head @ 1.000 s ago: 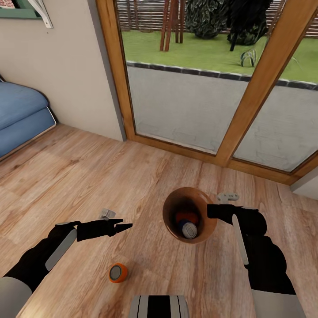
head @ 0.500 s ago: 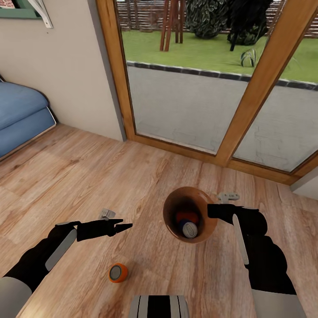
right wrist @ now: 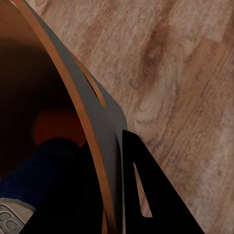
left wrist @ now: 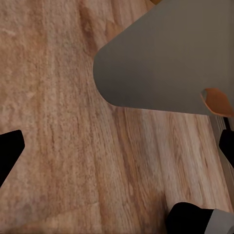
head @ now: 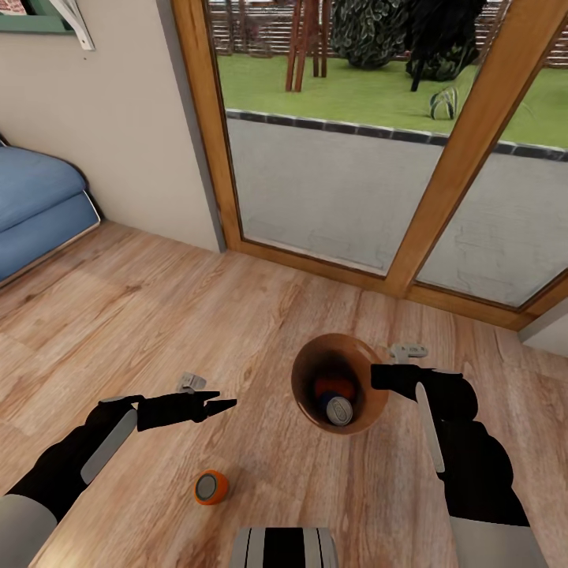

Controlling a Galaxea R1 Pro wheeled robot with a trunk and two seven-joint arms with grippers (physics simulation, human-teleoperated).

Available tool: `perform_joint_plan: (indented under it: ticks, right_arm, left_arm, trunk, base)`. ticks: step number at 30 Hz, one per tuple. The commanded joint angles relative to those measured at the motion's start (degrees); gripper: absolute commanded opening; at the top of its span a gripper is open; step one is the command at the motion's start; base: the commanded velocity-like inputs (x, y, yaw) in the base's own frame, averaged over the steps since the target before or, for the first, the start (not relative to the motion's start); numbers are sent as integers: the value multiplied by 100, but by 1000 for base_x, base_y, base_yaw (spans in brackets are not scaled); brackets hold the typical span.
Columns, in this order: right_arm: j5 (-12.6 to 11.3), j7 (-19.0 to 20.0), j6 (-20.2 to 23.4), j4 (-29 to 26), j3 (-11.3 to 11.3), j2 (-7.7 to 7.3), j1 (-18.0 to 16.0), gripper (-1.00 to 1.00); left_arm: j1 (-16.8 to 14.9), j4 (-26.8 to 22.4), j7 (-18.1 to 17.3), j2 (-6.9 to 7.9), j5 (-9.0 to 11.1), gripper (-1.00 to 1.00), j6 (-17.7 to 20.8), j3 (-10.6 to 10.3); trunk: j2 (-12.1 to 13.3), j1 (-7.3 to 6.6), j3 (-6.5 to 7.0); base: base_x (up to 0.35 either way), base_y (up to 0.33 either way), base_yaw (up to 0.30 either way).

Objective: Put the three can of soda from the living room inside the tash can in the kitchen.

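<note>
Head view: open plank floor runs to the glass doors and blue sofa. Nothing has moved since a second ago. The brown trash can holds a dark blue can and an orange can. The right gripper clamps its rim. The left gripper, fingers apart, hovers above the third can, lying on the floor.
</note>
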Motion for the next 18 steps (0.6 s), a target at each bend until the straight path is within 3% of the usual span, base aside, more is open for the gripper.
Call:
perform_joint_plan:
  ticks: [1, 14, 18]
  right_arm:
    - [-123, 35, 10, -1, 0, 1, -1, -100]
    - [-125, 37, 10, -1, -38, -6, -1, -100]
    - [-125, 35, 10, -1, -84, -8, -1, -100]
  left_arm:
    - [0, 0, 0, 0, 0, 100, 0, 0]
    - [0, -22, 49, 26, 2, 100, 100, -15]
    - [0, -14, 347, 31, 7, 100, 491, -17]
  trunk:
    - [0, -1, 0]
    - [0, -1, 0]
    - [0, -1, 0]
  base:
    - [0, 0, 0]
    - [0, 0, 0]
    - [0, 0, 0]
